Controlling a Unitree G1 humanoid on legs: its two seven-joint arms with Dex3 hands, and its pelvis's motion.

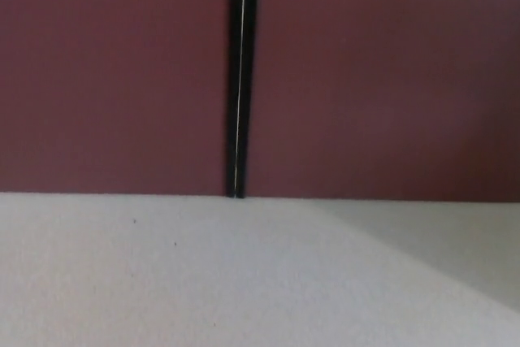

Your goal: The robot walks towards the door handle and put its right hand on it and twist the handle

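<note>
Right now your head view shows only two dark red door panels (pixel 114 71) standing side by side, split by a thin black vertical gap (pixel 237 79) that runs down to the pale speckled floor (pixel 203 282). You cannot see the door handle anywhere. Neither hand shows, so you cannot tell how open either one is or whether it holds anything.

Maroon door panels (pixel 374 79) beyond bare floor (pixel 203 282)
</note>
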